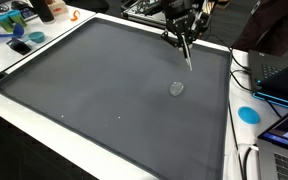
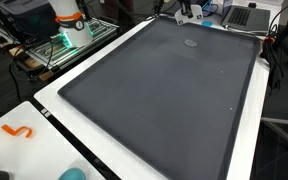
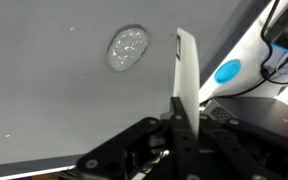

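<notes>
My gripper (image 1: 183,32) hangs over the far edge of a large dark grey mat (image 1: 94,90); both exterior views show it, small at the top in one (image 2: 185,12). It is shut on a thin white plate (image 1: 187,55) that points down toward the mat. In the wrist view the plate (image 3: 187,70) rises from between the black fingers of the gripper (image 3: 184,125). A small round shiny disc (image 1: 176,88) lies flat on the mat, a short way in front of the plate's tip. From the wrist the disc (image 3: 128,47) sits to the left of the plate, apart from it.
A blue round lid (image 1: 248,114) lies on the white table beside the mat. Laptops (image 1: 281,76) and cables crowd that side. An orange hook-shaped piece (image 2: 19,131) lies on a white corner. Tools and clutter (image 1: 14,25) sit beyond the opposite corner.
</notes>
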Controlling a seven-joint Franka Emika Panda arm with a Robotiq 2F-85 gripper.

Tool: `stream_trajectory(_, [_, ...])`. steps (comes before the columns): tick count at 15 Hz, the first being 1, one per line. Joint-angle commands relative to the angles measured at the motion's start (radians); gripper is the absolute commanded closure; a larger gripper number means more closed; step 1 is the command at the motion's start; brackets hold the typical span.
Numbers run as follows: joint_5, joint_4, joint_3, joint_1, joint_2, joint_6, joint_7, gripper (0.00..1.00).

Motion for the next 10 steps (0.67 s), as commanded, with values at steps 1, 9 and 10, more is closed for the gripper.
stream_trajectory(1, [-0.072, -0.05, -0.007, 0.032, -0.038, 0.035, 0.112, 0.99])
stream_trajectory(9, [-0.51, -0.051, -0.108, 0.124, -0.055, -0.012, 0.564, 0.99])
stream_trajectory(10, [-0.572, -0.043, -0.117, 0.129, -0.056, -0.026, 0.627, 0.99])
